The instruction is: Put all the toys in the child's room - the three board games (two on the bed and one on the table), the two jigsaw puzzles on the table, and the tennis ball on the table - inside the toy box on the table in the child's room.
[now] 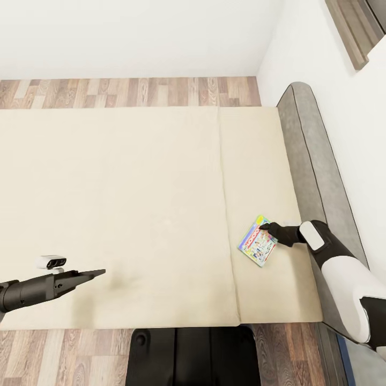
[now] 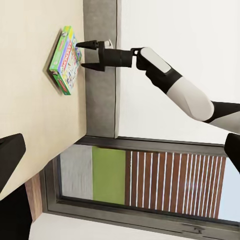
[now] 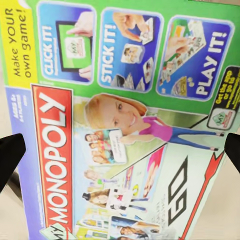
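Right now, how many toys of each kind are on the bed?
Board games: 1, the Monopoly box on the bed, with the right end effector at its edge.
Puzzles: 0
Balls: 0
Total: 1

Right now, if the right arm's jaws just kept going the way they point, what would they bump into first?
Most likely the Monopoly board game lying on the bed. The right gripper stands open, aimed at the box's end nearest the headboard, with nothing between. Whether it already touches is unclear.
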Motion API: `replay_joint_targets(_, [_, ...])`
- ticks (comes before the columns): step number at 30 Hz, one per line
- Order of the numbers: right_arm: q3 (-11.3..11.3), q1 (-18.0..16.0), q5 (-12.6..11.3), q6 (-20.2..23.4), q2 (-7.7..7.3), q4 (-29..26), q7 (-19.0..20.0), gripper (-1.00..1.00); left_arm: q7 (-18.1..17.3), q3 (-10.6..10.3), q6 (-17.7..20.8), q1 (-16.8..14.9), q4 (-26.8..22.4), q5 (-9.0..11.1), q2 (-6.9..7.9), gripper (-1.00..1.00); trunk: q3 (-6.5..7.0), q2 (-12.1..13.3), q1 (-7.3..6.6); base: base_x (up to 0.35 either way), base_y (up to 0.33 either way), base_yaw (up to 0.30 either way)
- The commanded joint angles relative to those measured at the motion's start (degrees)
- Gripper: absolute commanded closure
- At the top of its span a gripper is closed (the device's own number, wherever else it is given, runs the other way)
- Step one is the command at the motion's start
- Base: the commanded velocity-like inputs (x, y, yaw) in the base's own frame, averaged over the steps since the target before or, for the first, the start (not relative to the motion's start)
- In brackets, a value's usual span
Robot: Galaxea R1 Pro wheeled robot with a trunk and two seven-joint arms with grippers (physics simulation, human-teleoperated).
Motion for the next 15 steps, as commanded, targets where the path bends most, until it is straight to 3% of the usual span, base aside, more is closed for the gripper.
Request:
replay_joint_targets(1, [-0.21, -0.02, -0.01, 0.3, -0.05, -0.02, 0.42, -1.0, -0.21, -0.01, 0.61, -0.01, -0.01, -0.01, 0.02, -1.0, -0.06, -0.09, 0.03, 0.0, 0.0, 0.0])
replay_joint_targets(15, [-0.14, -0.02, 0.04, 0.2, -0.48, 0.21, 2.17, -1.0, -0.21, -0.01, 0.61, -0.01, -0.01, -0.03, 0.02, -1.0, -0.06, -0.09, 0.03, 0.0, 0.0, 0.0])
